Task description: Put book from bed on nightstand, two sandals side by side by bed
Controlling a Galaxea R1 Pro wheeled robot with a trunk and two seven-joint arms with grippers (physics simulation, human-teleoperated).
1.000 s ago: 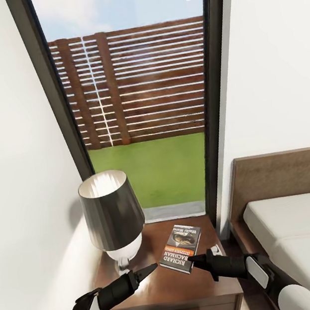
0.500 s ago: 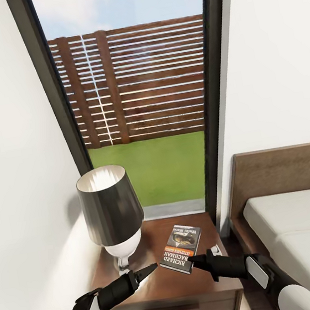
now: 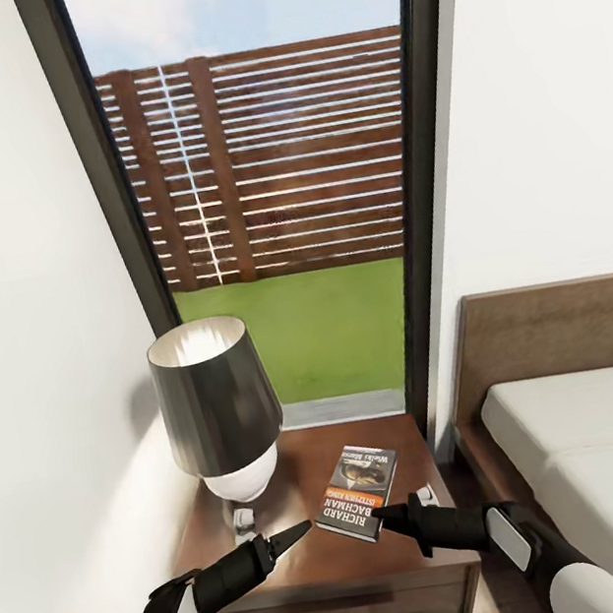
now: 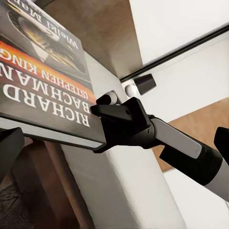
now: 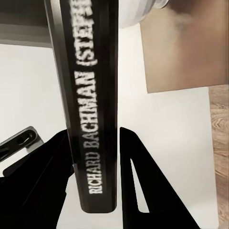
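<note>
Book (image 3: 359, 492): dark paperback with orange band and white lettering, over the right half of the nightstand (image 3: 320, 568) top, tilted, its near corner at the right gripper (image 3: 389, 516); spine reads "Richard Bachman" in the right wrist view (image 5: 93, 109); cover and lettering large in the left wrist view (image 4: 43, 81).
Right gripper: fingers either side of the book's spine edge, one finger (image 5: 133, 191) dark beside the spine, a narrow pale gap between it and the book; firm clamp or loose straddle, cannot tell. Seen from the side in the left wrist view (image 4: 107, 114), black body against the book's lower corner.
Left gripper (image 3: 297, 533): fingers spread wide open, hovering over the front of the nightstand top, just short of the book, holding nothing.
Lamp (image 3: 215, 416): dark shade, white base, on the left half of the nightstand, apart from the book.
Bed (image 3: 591, 458): pale mattress, brown headboard, right of the nightstand.
Window (image 3: 276, 212): tall, dark frame, behind the nightstand; grass and slatted brown fence outside.
Walls: white, both sides.
</note>
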